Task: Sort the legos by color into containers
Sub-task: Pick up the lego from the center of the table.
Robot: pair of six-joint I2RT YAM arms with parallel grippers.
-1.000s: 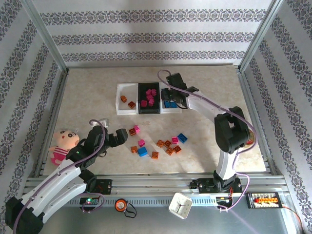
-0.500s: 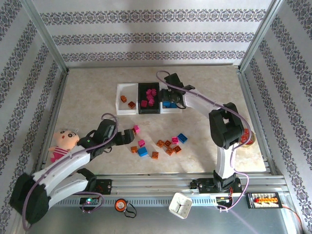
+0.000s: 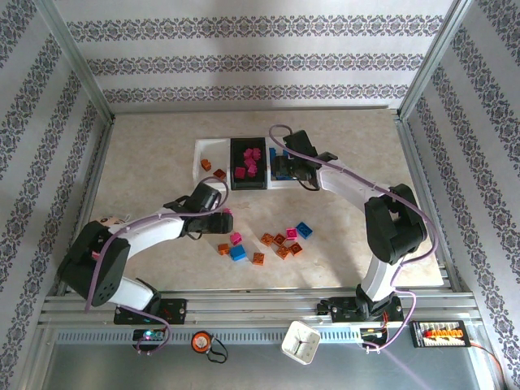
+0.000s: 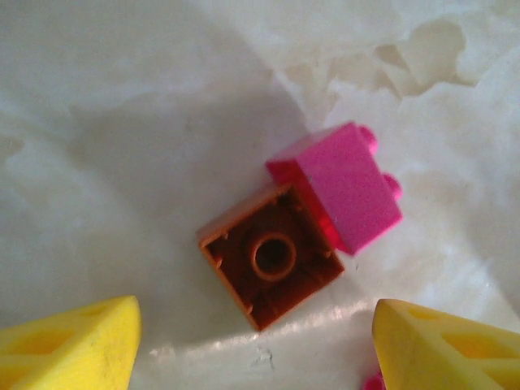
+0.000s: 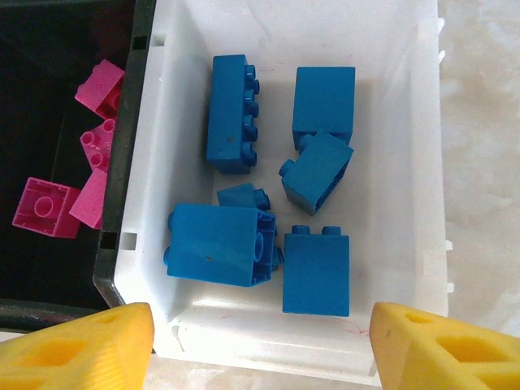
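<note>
In the left wrist view an orange-brown lego [image 4: 272,264] lies upside down on the table, with a magenta lego [image 4: 341,187] touching its far corner. My left gripper [image 4: 256,349] [image 3: 223,219] is open, its yellow fingertips low on either side just short of the orange one. Nothing is held. My right gripper [image 5: 260,349] [image 3: 284,166] hangs open and empty over the right white container [image 5: 284,341], which holds several blue legos [image 5: 219,244]. The black container [image 5: 138,122] beside it holds magenta legos [image 5: 47,207]. The left white container [image 3: 199,175] holds two orange ones.
Loose legos lie mid-table: a magenta [image 3: 236,238], an orange [image 3: 223,249], a blue [image 3: 238,253], and a cluster of orange ones [image 3: 281,244] with a blue [image 3: 304,230]. The doll [image 3: 110,221] is partly behind my left arm. A white cup [image 3: 299,341] stands off the table's front.
The left arm has swung right and forward to the orange and magenta pair, its jaws narrowing. The right gripper has stayed over the right container, shifting a little.
</note>
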